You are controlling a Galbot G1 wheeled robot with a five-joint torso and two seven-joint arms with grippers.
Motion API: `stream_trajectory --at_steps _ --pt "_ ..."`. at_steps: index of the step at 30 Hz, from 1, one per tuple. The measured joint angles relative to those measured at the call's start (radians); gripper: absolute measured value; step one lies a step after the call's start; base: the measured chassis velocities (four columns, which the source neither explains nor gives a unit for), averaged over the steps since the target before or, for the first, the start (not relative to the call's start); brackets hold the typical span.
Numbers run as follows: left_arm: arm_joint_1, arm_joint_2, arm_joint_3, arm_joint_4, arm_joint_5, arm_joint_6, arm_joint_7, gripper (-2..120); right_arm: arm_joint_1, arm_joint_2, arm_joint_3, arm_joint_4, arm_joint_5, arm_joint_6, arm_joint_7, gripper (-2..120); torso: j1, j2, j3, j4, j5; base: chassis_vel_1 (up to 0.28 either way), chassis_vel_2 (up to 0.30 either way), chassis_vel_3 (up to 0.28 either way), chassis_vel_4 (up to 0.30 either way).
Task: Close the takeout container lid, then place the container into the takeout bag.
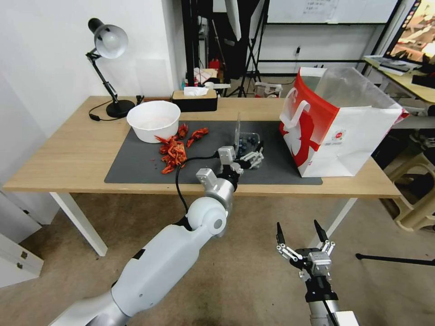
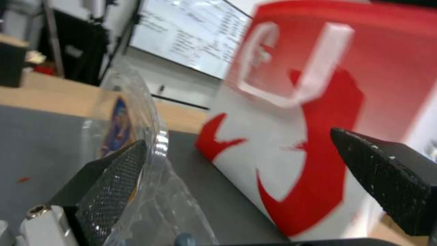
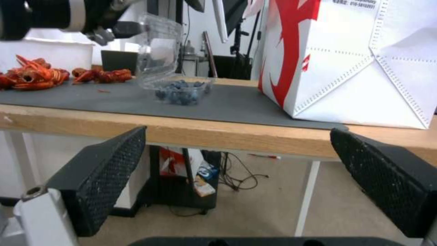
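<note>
Upright, the takeout container lid [image 1: 237, 131] stands beside the spread left gripper [image 1: 254, 156]; right gripper [image 1: 302, 232] spread.

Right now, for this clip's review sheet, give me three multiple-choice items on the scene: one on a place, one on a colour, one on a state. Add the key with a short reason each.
1. Where is the takeout bag relative to the container?
A. On the robot's right of it
B. On the robot's left of it
C. Under the table

2. What colour is the bag's side panel facing the container?
A. Blue with yellow print
B. Red with white print
C. Plain black

3. What state is the takeout container lid in?
A. Shut flat on the tray
B. Torn off, lying on the mat
C. Open, standing upright

Key: 1 A, the head view shows the bag standing right of the blueberry box. 2 B, the panel is red with a white figure. 3 C, the lid stands up from the tray, with the open left gripper at it; the right gripper is in front of the table edge.
</note>
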Motion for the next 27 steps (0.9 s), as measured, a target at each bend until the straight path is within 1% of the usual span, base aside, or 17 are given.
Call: stream_trajectory --at_steps 2,4,6,7,8,12,19,22,24,27 --pt "-0.020 0.006 0.032 0.022 0.021 -0.010 0.034 100 0.000 0.000 0.001 -0.001 0.000 0.001 0.001 100 0.000 0.000 0.000 0.0001 0.0001 0.000 0.000 0.000 0.000" --pt "-0.031 0.008 0.046 0.033 0.025 -0.011 0.041 100 0.000 0.000 0.001 -0.001 -0.001 0.002 0.001 100 0.000 0.000 0.000 0.0000 0.0000 0.000 0.000 0.000 0.000" --pt "-0.057 0.010 0.071 0.057 0.030 -0.011 0.064 100 -0.001 0.000 0.003 -0.001 -0.002 0.003 0.002 100 0.000 0.000 0.000 0.0000 0.0001 0.000 0.000 0.000 0.000" --pt "-0.070 0.010 0.080 0.070 0.031 -0.012 0.078 100 -0.002 -0.001 0.004 -0.001 -0.002 0.003 0.003 100 0.000 0.000 0.000 0.0000 0.0000 0.000 0.000 0.000 0.000" --pt "-0.070 0.010 0.080 0.070 0.031 -0.012 0.078 100 -0.002 -0.001 0.004 -0.001 -0.002 0.003 0.003 100 0.000 0.000 0.000 0.0000 0.0000 0.000 0.000 0.000 0.000" --pt "-0.137 0.017 0.128 0.128 0.016 -0.012 0.127 100 -0.002 -0.004 0.009 -0.001 -0.002 0.005 0.004 100 0.000 0.000 0.000 -0.0001 0.0001 0.000 0.000 0.000 0.000" --pt "-0.180 0.019 0.153 0.171 -0.015 -0.005 0.145 100 0.002 -0.004 0.012 -0.007 -0.001 0.008 0.004 100 0.000 0.000 0.000 0.0000 0.0001 0.000 0.000 0.000 0.000" --pt "-0.197 0.016 0.160 0.189 -0.022 0.009 0.149 100 0.004 -0.005 0.012 -0.009 0.001 0.009 0.004 100 0.000 0.000 0.000 0.0001 0.0000 0.000 0.000 0.000 0.000" --pt "-0.217 0.013 0.169 0.195 -0.057 0.035 0.149 100 0.005 -0.005 0.013 -0.014 0.001 0.010 0.006 100 0.000 0.000 0.000 0.0000 0.0000 0.000 0.000 0.000 0.000" --pt "-0.230 0.011 0.171 0.200 -0.079 0.052 0.150 100 0.006 -0.004 0.013 -0.016 0.001 0.010 0.006 100 0.000 0.000 0.000 0.0000 0.0000 0.000 0.000 0.000 0.000"
